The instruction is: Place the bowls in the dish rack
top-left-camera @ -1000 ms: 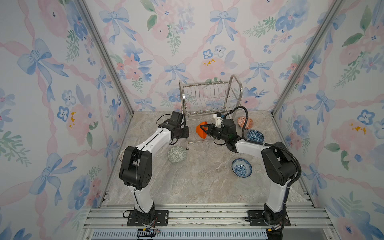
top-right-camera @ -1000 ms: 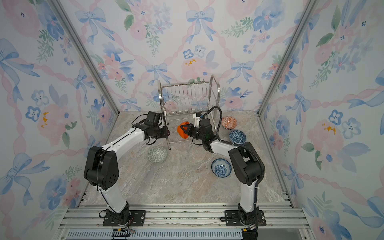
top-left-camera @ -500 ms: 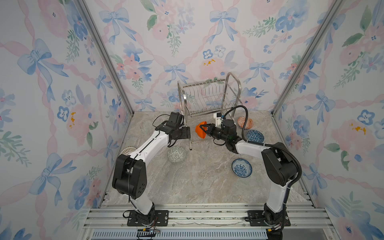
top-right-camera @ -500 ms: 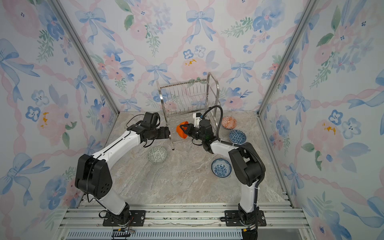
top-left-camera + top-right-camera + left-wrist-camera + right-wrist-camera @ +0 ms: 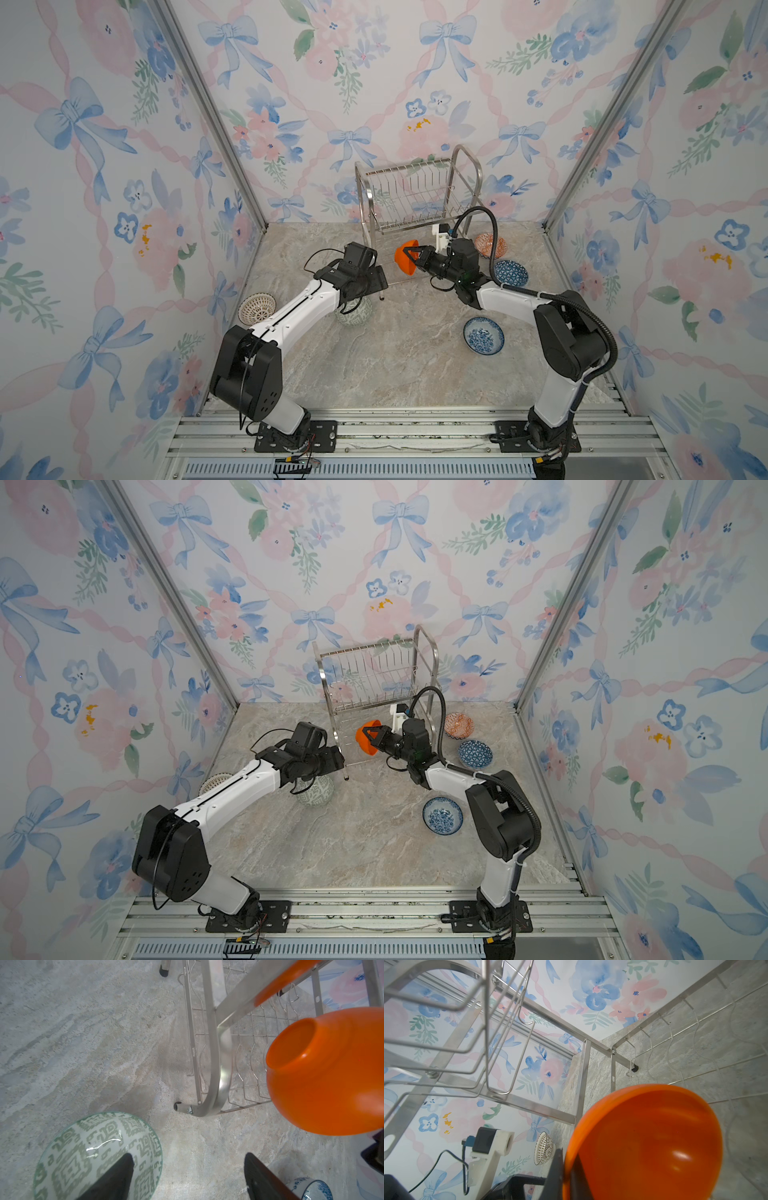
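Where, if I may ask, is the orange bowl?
The orange bowl is central in both top views, in the right end effector at the dish rack's lower shelf.

My top views look down on the whole worktop point(image 5: 395, 374); both close wrist cameras share the dish rack point(image 5: 220, 1064).

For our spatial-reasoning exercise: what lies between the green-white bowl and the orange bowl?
The dish rack does: its curved side frame stands between the green-white bowl and the orange bowl. The left wrist view shows this most clearly.
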You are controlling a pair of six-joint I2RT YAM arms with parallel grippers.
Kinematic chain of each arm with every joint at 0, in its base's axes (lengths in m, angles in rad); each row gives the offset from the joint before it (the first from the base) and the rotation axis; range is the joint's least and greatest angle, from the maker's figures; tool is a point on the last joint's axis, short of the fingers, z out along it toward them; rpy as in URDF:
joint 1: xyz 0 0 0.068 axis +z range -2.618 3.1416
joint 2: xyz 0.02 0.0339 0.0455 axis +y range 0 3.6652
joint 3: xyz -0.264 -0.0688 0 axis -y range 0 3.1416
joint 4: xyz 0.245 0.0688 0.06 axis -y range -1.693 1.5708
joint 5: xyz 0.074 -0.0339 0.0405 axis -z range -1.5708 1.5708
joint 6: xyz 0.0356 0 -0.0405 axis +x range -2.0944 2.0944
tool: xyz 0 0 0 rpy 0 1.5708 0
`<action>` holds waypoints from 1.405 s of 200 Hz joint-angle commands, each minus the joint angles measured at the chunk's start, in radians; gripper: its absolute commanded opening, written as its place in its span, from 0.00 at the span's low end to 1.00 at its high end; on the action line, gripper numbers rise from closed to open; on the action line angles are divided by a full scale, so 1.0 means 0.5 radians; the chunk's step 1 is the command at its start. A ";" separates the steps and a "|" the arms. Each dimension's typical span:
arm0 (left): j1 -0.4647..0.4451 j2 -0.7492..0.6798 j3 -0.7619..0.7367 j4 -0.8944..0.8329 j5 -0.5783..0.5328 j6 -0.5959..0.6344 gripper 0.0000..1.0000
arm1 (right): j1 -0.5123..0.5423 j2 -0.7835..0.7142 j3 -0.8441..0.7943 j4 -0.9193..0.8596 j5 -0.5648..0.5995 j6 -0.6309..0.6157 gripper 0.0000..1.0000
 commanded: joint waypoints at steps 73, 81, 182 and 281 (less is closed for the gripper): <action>-0.097 0.343 0.258 0.063 -0.291 -0.228 0.56 | -0.086 -0.252 -0.132 -0.025 0.024 -0.079 0.00; -0.097 0.362 0.280 0.062 -0.295 -0.214 0.51 | -0.097 -0.268 -0.135 -0.039 0.025 -0.085 0.00; -0.018 0.435 0.301 0.056 -0.198 0.325 0.15 | -0.196 -0.421 -0.229 -0.164 0.064 -0.098 0.00; 0.044 0.519 0.411 0.054 0.027 0.914 0.04 | -0.139 -0.465 -0.409 0.114 -0.067 -0.051 0.00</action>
